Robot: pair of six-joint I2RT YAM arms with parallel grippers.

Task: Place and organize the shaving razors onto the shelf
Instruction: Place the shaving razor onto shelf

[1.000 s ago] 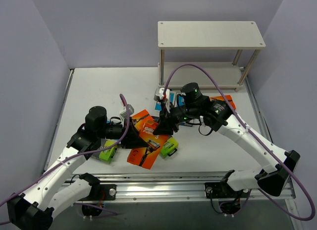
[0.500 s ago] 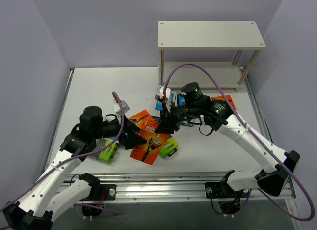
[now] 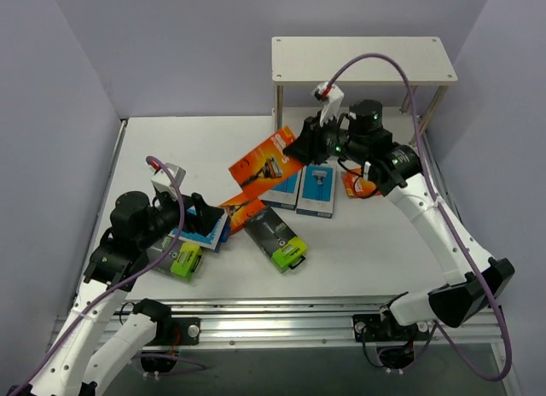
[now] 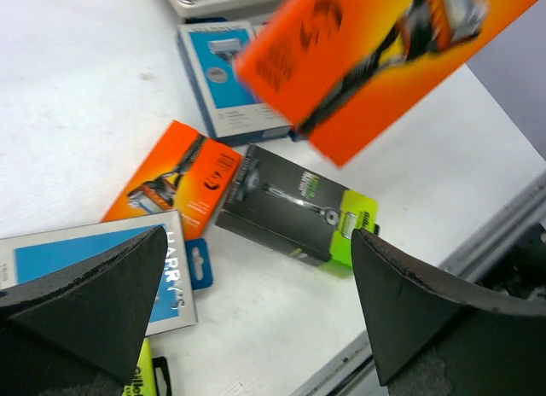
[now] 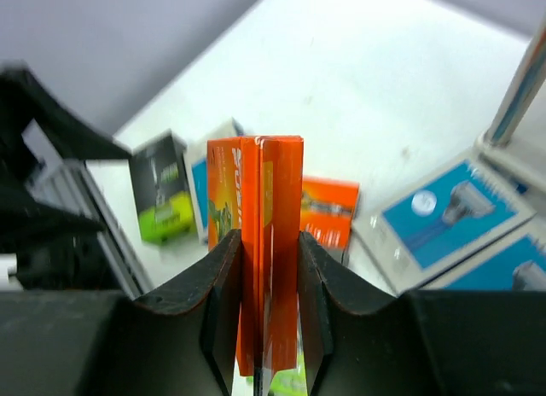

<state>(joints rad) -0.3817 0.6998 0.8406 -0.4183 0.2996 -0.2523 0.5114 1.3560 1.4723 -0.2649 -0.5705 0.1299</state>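
My right gripper [image 3: 300, 148] is shut on an orange razor pack [image 3: 268, 161], held edge-on between its fingers [image 5: 223, 276] in the air left of the shelf [image 3: 363, 60]. Two light-blue packs [image 3: 281, 188] [image 3: 317, 189] lie in front of the shelf. Another orange pack [image 3: 241, 212] and a black pack with a lime end [image 3: 275, 235] lie mid-table. A third orange pack [image 3: 357, 185] shows under the right arm. My left gripper [image 3: 201, 218] hangs open and empty above a light-blue pack [image 4: 85, 268], with a lime-ended pack [image 3: 186, 262] beside it.
The shelf's lower board [image 3: 358, 123] sits on the table at the back right, behind its thin front-left post [image 3: 279, 114]. Grey walls close in the left, back and right sides. A metal rail [image 3: 281, 315] runs along the near edge.
The left gripper opened, let go of the orange pack and drew back to the left. The right gripper lifted that pack up and back toward the shelf.
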